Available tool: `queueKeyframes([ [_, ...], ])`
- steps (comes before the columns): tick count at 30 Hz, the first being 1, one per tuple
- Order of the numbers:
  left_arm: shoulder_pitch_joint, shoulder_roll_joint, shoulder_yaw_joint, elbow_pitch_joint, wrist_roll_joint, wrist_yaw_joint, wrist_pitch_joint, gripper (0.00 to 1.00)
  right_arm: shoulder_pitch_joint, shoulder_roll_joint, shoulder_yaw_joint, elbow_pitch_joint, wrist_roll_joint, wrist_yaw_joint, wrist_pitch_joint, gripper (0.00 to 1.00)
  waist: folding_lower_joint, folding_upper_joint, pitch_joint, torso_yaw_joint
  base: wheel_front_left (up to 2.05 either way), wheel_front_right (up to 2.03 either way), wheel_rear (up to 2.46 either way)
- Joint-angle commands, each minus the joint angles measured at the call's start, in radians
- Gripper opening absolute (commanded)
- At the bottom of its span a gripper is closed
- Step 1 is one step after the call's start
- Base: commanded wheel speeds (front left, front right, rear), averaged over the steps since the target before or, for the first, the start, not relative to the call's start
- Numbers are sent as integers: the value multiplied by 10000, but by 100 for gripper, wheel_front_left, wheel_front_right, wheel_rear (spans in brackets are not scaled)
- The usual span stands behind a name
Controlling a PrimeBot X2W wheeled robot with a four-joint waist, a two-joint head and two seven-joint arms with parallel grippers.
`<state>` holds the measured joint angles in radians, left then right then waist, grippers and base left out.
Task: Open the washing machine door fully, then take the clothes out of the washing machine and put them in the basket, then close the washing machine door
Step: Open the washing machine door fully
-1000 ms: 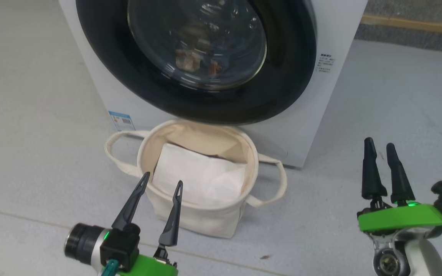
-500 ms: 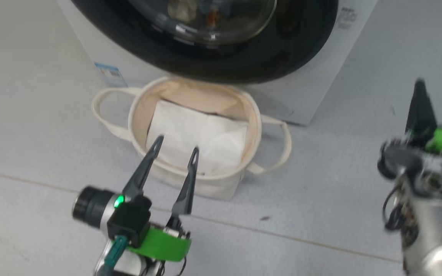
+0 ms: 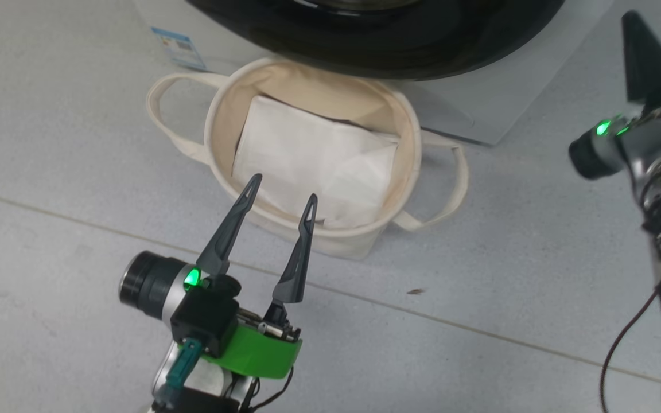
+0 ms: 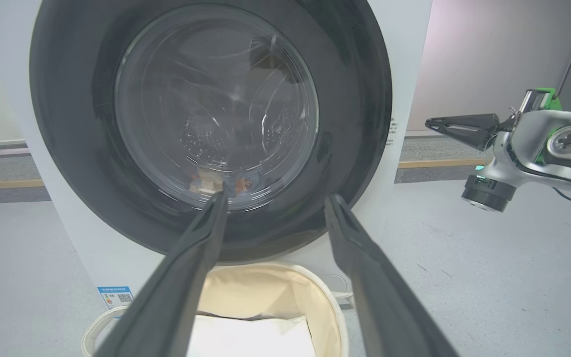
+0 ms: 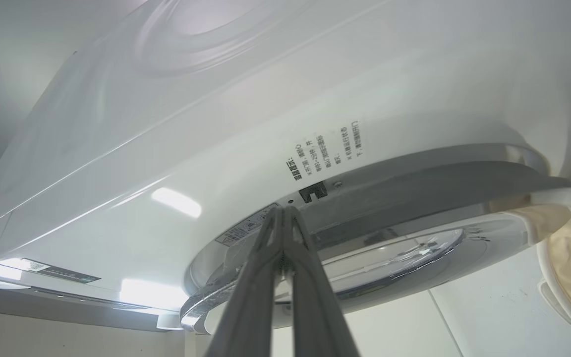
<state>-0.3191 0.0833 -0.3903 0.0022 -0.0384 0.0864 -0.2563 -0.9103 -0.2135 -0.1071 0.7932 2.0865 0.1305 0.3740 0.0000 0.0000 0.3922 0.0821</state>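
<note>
Two fingers of my left gripper (image 3: 286,187) stood wide by the basket (image 3: 216,115), where a white sheet (image 3: 307,155) hid the bottom. My right gripper (image 5: 283,210) was pinched shut, empty, near the washing machine door (image 4: 67,124). Beyond, the clothes (image 4: 221,181) lay blurred behind its glass. The label (image 5: 322,151) print was too small to read.

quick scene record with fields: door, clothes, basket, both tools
door: washing machine door not swung open on the washing machine
clothes: clothes behind the glass, low in the drum
basket: basket on the floor below the door, holding a flat white sheet, no clothes
left tool: left tool open, empty, in front of the basket, pointing at the door
right tool: right tool shut, empty, tips aimed at the door's edge; contact cannot be told
</note>
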Motion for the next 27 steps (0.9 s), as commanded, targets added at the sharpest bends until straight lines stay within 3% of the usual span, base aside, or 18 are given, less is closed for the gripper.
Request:
queueKeyframes([
  [1,-298,-14,229,-312,54,26,-55,100,-508,-216,222,-17,225,2,178,0,0,0,153,116,0,0,0],
  [8,-603,-145,-65,-309,120,97,-55,100,-1689,-774,796,1042,783,2,557,0,0,0,624,352,0,0,0],
  [27,-1077,-230,-228,-30,95,202,-55,100,-3809,-1180,2357,3545,1509,2,2280,0,0,0,1438,934,0,0,0],
])
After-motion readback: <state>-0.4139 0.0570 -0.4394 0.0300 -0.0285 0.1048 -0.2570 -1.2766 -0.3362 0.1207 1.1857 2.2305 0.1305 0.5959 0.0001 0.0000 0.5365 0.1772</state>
